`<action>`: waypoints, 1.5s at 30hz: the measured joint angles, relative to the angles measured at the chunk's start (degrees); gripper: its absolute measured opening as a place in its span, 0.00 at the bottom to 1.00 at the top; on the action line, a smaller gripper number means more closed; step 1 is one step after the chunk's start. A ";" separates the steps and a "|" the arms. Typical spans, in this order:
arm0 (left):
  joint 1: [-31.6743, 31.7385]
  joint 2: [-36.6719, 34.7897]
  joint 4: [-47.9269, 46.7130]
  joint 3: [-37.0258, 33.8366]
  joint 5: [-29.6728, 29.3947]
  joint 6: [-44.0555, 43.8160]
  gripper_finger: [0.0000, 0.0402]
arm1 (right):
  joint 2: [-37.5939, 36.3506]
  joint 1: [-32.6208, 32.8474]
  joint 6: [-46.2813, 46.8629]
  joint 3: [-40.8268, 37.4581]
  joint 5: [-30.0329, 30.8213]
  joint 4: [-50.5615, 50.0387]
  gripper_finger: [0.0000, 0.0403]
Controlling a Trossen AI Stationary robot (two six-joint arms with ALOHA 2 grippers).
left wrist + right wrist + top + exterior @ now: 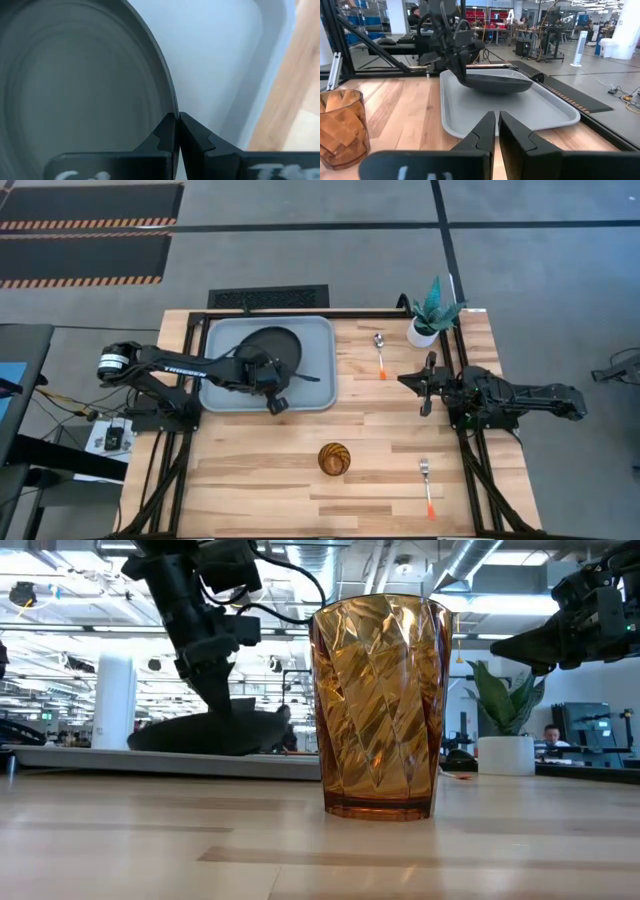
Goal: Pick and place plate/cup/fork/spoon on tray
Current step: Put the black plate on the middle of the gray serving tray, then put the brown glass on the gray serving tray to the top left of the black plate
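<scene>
The black plate (278,345) is over the grey-blue tray (322,385) at the table's far left, and my left gripper (260,370) is shut on its rim. It also shows in the right wrist view (497,82) and the low view (200,732). The amber cup (334,458) stands upright on the table's near middle. The spoon (380,352) lies at the far middle. The fork (427,485) lies at the near right. My right gripper (428,385) is slightly open and empty, hovering at the table's right side. My left gripper pinches the plate's rim (174,111) between its two fingers, on the plate's near side. The fingers slant down from above and lie across the rim. The plate sits slightly tilted, low over the tray; I cannot tell whether its underside touches the tray.
A white pot with a green plant (428,328) stands at the far right corner, close to the spoon. Dark frame rails (470,470) run along the table's left and right sides. Bare wood lies between the tray and the cup.
</scene>
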 joint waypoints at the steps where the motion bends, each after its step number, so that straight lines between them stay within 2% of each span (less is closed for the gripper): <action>1: 0.10 0.06 0.18 0.00 0.39 0.01 0.00 | 0.00 -0.02 0.00 0.00 0.00 0.01 0.12; 21: 0.38 6.02 1.53 0.02 2.11 -0.24 0.04 | 0.02 0.00 0.00 0.00 0.06 0.11 0.12; 36: -0.64 5.99 2.78 2.26 0.68 0.91 0.16 | 0.00 0.00 0.02 0.00 0.04 0.04 0.12; 40: -3.35 5.83 7.82 2.18 -2.76 2.74 0.18 | 0.00 0.00 0.00 -0.02 0.04 0.04 0.12; 45: -7.44 4.64 22.06 -1.89 -5.18 4.74 0.16 | 0.00 0.00 0.00 -0.02 0.03 0.02 0.12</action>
